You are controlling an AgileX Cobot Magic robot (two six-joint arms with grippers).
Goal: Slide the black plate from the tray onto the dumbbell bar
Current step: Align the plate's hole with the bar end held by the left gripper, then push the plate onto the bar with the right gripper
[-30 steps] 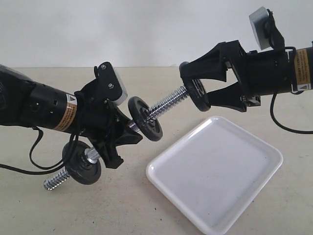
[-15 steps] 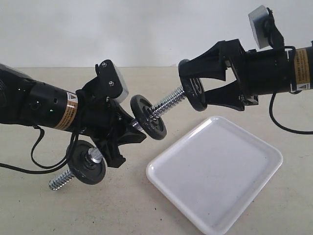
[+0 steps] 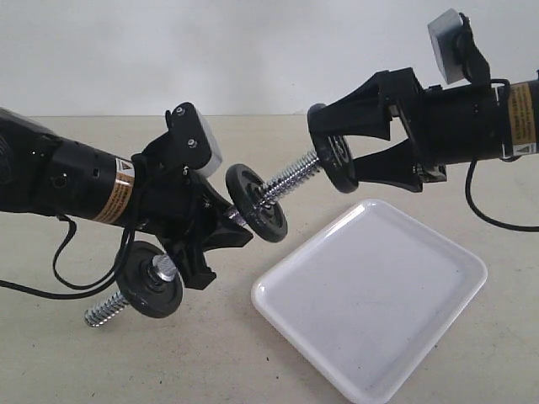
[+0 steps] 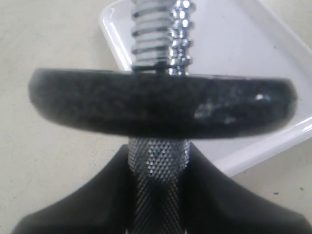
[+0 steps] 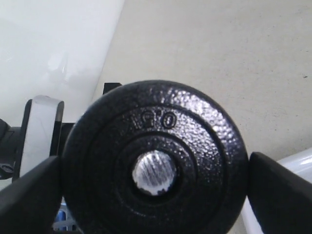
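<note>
Exterior view: plate [image 3: 335,160] at bar [image 3: 290,178] tip

Right gripper [image 3: 338,151], jaws wide, clamps plate rim, clear of tray [image 3: 370,303]. Left wrist view: left gripper [image 4: 157,195] pinches knurled middle. Right wrist view: thread end fills hole. Likely heavy, rigid iron; rim grip suits.

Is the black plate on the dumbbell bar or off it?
On, barely: the threaded tip of the dumbbell bar fills the centre hole of the black plate.

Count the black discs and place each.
3. The plate in the right gripper at the bar's upper tip; one disc on the bar beside the left gripper; another disc near its lower end.
</note>
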